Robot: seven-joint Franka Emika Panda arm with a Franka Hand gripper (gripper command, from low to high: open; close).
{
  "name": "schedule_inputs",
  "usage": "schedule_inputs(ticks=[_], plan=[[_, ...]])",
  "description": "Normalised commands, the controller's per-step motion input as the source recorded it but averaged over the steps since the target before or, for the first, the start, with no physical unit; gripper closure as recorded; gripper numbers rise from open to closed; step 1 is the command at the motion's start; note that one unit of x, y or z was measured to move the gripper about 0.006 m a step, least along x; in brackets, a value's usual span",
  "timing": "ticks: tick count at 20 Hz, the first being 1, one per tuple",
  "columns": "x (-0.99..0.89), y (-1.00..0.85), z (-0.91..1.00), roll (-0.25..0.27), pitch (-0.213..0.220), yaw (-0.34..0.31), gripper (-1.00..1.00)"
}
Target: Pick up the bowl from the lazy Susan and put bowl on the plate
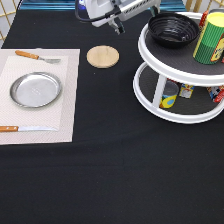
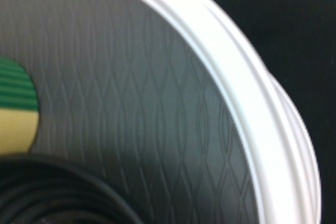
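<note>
The glossy black bowl sits upright on the top tier of the white lazy Susan, at the exterior view's top right. The silver metal plate lies bare on a placemat at the exterior view's left. My gripper hangs at the exterior view's top centre, to the left of the bowl and apart from it, holding nothing. The wrist view shows the bowl's dark rim, the grey tray surface and the lazy Susan's white rim.
A round wooden coaster lies between the placemat and the turntable. A fork and a knife flank the plate. A green-and-yellow can stands next to the bowl; small containers stand on the lower tier.
</note>
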Motion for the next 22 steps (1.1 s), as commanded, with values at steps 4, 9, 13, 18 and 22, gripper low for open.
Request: schedule_inputs(ticks=[4, 9, 13, 18, 22], plan=[[-0.53, 0.53, 0.39, -0.109, -0.016, -0.105, -1.0], [-0.51, 0.46, 0.15, -0.137, -0.029, -0.11, -1.0], [-0.51, 0.32, -0.24, -0.172, -0.068, -0.102, -1.0], [-0.45, 0.17, -0.33, -0.186, -0.077, -0.031, -1.0], [-0.27, 0.1, -0.12, -0.145, -0.046, 0.0, -1.0]])
